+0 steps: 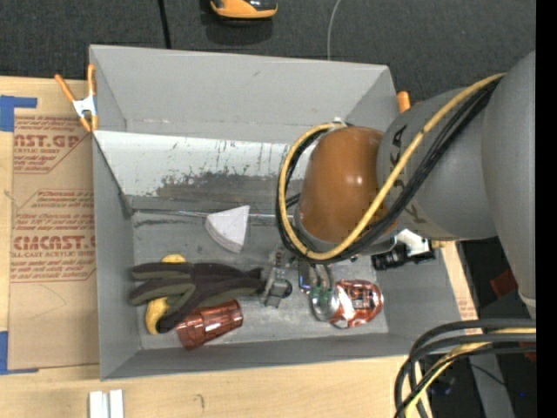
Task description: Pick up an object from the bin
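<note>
Camera view has the hand (294,290) hovering between a dark glove (200,281) stretched leftward and a red-and-silver drinks can just right, its grip state impossible to tell.

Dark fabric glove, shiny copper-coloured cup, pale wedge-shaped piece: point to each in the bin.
Dark fabric glove (213,279): camera view, on its palm.
Shiny copper-coloured cup (211,323): camera view, its side wall.
Pale wedge-shaped piece (230,225): camera view, its flat face.

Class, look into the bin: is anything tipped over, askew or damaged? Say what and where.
The copper-coloured cup lies tipped on its side at the lower left of the bin, beside the dark glove. The red-and-silver drinks can at lower right looks crumpled.
</note>
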Available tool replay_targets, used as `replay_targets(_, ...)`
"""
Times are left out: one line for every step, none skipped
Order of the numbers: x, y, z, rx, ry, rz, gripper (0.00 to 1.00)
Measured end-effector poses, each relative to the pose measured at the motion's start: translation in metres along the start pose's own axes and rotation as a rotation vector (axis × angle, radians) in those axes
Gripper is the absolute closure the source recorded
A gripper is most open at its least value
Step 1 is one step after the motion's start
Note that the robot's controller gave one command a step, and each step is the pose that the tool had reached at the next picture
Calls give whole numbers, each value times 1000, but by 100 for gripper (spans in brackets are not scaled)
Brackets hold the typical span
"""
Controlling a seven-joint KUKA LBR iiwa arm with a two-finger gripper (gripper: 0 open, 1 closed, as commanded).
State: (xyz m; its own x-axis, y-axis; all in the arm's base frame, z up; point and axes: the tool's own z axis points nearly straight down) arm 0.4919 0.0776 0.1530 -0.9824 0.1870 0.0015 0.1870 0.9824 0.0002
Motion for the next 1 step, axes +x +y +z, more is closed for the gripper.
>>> replay_targets(4,8,-54,2,4,-5,100)
